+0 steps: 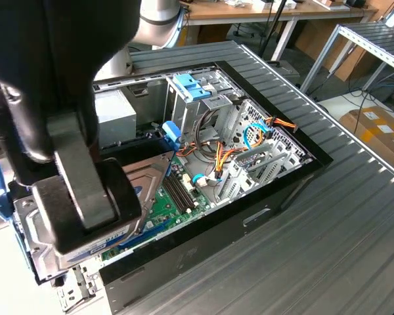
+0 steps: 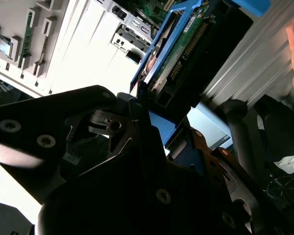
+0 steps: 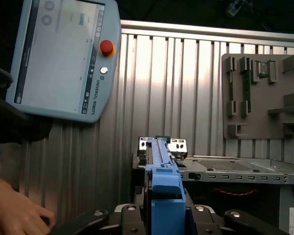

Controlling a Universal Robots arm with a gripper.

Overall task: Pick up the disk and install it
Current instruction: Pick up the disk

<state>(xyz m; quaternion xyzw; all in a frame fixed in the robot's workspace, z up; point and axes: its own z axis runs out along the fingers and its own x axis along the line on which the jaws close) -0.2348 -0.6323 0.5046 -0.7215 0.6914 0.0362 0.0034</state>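
as hand grips disk, it points toward case.

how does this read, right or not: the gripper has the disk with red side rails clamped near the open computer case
Not quite. The side rails are bright blue, not red, as the first wrist view shows. The rest holds: the gripper has the disk clamped near the open computer case.

print | teach pendant | a line of lettering beside its red button
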